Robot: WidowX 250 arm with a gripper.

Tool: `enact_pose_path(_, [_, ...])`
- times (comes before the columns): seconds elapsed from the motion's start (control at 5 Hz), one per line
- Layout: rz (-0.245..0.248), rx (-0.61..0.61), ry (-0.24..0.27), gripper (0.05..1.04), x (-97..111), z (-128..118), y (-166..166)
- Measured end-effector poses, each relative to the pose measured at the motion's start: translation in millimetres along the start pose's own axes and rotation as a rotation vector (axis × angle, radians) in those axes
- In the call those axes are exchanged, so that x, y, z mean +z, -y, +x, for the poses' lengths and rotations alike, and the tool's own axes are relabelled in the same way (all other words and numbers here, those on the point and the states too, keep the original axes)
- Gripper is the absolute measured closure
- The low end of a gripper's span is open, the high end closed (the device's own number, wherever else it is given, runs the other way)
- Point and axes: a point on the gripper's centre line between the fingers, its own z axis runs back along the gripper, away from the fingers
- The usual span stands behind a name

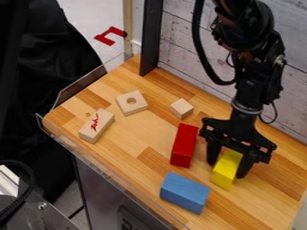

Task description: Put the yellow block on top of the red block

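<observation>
The top edge cuts off the robot arm [244,49] and its cable [201,54]. The gripper [226,170] covers the far end of the yellow block [224,177], whose underside is hidden. The red scrawl [94,122] on the oblong wooden block [103,129] is too small to read. The wooden tabletop [141,132] runs past the right and bottom edges.

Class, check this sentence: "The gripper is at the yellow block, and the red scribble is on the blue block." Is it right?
Not quite: the camera view shows the red scribble on a pale wooden block, not on the blue block. The gripper is indeed at the yellow block.
</observation>
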Motion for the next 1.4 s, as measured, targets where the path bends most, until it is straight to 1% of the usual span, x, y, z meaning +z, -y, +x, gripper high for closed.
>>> enact_pose_path(0.2, [-0.024, 0.011, -0.004, 0.516, -1.6, -10.9, -1.3])
enact_pose_path(0.4, [-0.111, 0.001, 0.077, 0.517, 22.4, -20.3, -14.0])
enact_pose_path(0.6, [-0.156, 0.069, 0.166, 0.517, 51.8, -28.4, -36.9])
enact_pose_path(0.8, [-0.162, 0.117, 0.198, 0.517, 70.4, -28.1, -55.4])
enact_pose_path(1.0, [-0.132, 0.125, 0.192, 0.517, 65.3, -15.1, -62.0])
enact_pose_path(1.2, [-0.081, 0.101, 0.137, 0.517, 48.1, -2.3, -64.6])
enact_pose_path(1.4, [-0.04, 0.081, 0.102, 0.517, 38.3, 2.8, -64.7])
